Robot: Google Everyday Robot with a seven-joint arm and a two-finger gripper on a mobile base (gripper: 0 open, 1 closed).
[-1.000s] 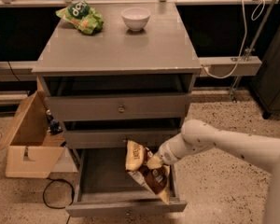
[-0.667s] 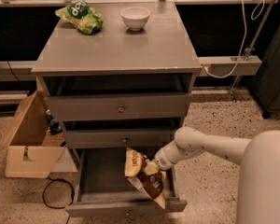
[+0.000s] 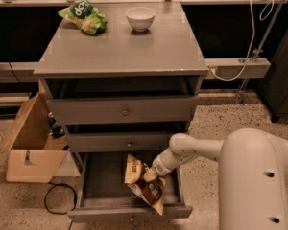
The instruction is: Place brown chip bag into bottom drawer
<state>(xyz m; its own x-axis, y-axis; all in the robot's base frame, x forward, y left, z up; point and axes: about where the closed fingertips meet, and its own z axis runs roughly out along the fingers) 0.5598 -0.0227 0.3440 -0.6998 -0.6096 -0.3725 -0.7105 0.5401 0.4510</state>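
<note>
The brown chip bag (image 3: 143, 183) hangs tilted inside the open bottom drawer (image 3: 101, 195), its tan top end up at the left and its lower end over the drawer's front right part. My gripper (image 3: 151, 174) is at the end of the white arm that reaches in from the right, and it is opening at the bag's upper middle. The bag is low in the drawer; I cannot tell whether it touches the floor of the drawer.
Two upper drawers (image 3: 125, 111) with round knobs are closed. A green chip bag (image 3: 84, 17) and a white bowl (image 3: 140, 18) sit on the cabinet top. A cardboard box (image 3: 31, 143) stands at the left, with a black cable (image 3: 55, 202) on the floor.
The arm has drawn in and lowered, carrying the brown bag deeper down into the bottom drawer. The arm fills more of the right.
</note>
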